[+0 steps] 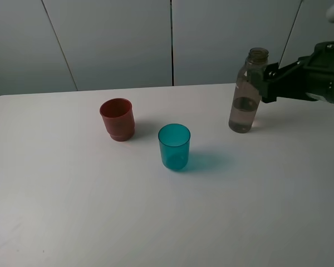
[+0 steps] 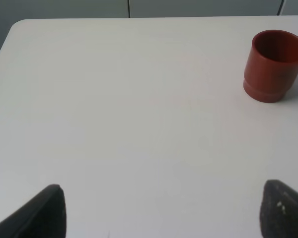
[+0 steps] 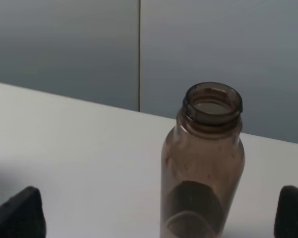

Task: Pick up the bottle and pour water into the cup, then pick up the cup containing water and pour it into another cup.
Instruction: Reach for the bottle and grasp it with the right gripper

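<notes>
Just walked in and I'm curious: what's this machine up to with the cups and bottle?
The right arm holds its jaws open just beside the uncapped bottle, not gripping it. The bottle stands on the table, partly filled. The teal cup and red-brown cup stand upright, apart, seemingly empty. The left jaws are open, holding nothing.

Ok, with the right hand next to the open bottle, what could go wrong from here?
1. The bottle is tall, slim and uncapped, with water inside. The open right hand is level with its upper half, so a nudge before closing might tip it and spill.
2. The teal cup has a small mouth and the red cup stands nearby, so the pour could miss or splash.
</notes>
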`<state>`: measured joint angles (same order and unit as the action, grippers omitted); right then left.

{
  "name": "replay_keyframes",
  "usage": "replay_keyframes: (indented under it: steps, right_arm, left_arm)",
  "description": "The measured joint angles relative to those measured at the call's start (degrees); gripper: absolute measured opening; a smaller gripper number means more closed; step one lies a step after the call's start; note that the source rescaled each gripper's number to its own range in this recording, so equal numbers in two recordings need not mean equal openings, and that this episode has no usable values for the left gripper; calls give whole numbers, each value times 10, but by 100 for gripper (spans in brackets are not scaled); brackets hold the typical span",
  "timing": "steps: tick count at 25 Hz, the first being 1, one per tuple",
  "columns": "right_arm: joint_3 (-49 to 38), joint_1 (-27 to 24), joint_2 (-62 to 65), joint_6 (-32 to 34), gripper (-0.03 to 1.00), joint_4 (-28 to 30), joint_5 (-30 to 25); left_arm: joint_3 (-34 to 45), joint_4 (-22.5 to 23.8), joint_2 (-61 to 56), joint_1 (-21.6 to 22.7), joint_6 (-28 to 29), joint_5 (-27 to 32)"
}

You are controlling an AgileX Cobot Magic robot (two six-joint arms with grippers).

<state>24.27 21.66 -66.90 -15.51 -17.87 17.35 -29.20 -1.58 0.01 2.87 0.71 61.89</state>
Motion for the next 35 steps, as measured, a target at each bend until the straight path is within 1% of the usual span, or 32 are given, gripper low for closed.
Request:
replay_keyframes:
  steps: [3, 5, 10, 13, 17, 18, 19, 23, 25, 28, 32, 35]
  right_arm:
    - [-54, 2, -30, 73, 100, 22, 124]
    - [-78, 2, -54, 92, 100, 33, 194]
    - [-86, 2, -131, 105, 100, 62, 280]
    - [-86, 2, -191, 119, 100, 88, 344]
    - [-85, 2, -278, 151, 100, 98, 466]
    - [-84, 2, -303, 155, 100, 98, 489]
    - [-83, 2, -327, 160, 100, 98, 502]
    - [-54, 2, -400, 165, 100, 86, 508]
    - [-34, 2, -422, 165, 100, 68, 509]
    - [0, 1, -450, 165, 100, 61, 512]
    - [39, 0, -484, 165, 100, 23, 513]
    - [61, -9, -500, 167, 100, 17, 513]
  left_arm:
    - [0, 0, 0, 0, 0, 0]
    - [0, 0, 0, 0, 0, 0]
    - [0, 0, 0, 0, 1, 0]
    - [0, 0, 0, 0, 1, 0]
    - [0, 0, 0, 0, 1, 0]
    - [0, 0, 0, 0, 1, 0]
    - [0, 0, 0, 0, 1, 0]
    - [0, 0, 0, 0, 1, 0]
    - [0, 0, 0, 0, 1, 0]
    - [0, 0, 0, 0, 1, 0]
    - [0, 0, 0, 0, 1, 0]
    - [0, 0, 0, 0, 1, 0]
